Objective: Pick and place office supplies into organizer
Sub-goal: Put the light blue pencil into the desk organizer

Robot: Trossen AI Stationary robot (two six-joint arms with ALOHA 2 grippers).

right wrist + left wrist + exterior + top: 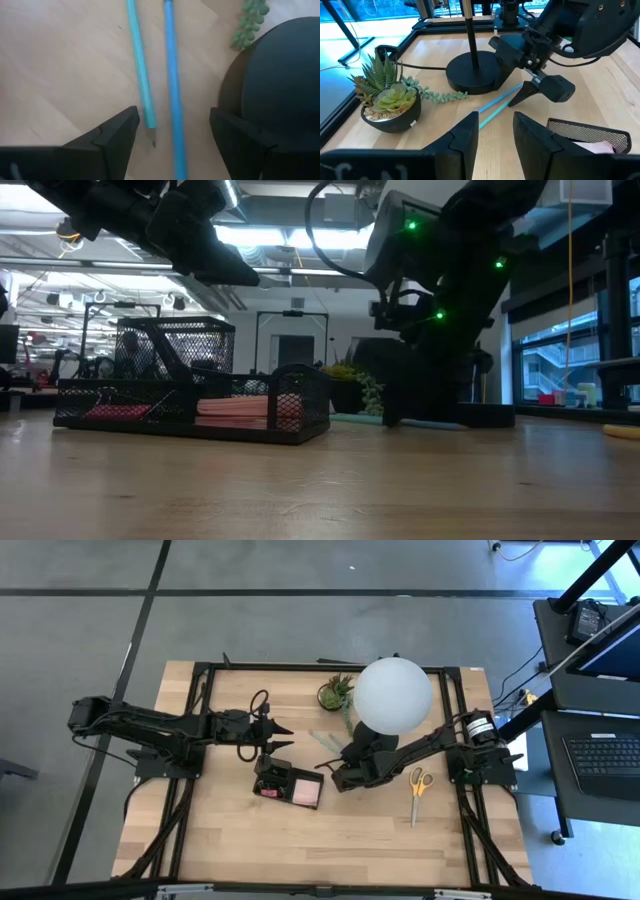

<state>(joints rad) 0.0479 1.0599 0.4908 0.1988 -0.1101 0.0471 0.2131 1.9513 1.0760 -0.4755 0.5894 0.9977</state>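
The organizer (287, 783), a low black mesh tray, is sitting on the wooden table (240, 840) just in front of the white globe lamp (392, 692). It is already holding a pink sticky-note pad (305, 794) in one compartment and something pinkish-red (268, 791) in another; what else may be lying inside cannot be told.

Judging by what is lying loose, the job is partly done. Two thin pencils (170, 75), pale green from overhead and blue in the wrist views, are lying side by side on the table between the organizer and the lamp's round black base (472, 74), near the small potted succulent (387, 102). The yellow-handled scissors (419, 783) are lying well apart from the organizer, on the far side of the lamp base.

The right gripper (172, 131) is hanging low over the pencils beside the lamp base with its fingers spread wide and straddling them, gripping nothing; a closing pinch looks like the next move.

The left gripper (495, 132) is hovering above the organizer, fingers partly apart with only air between them, facing the pencils and the lamp base.
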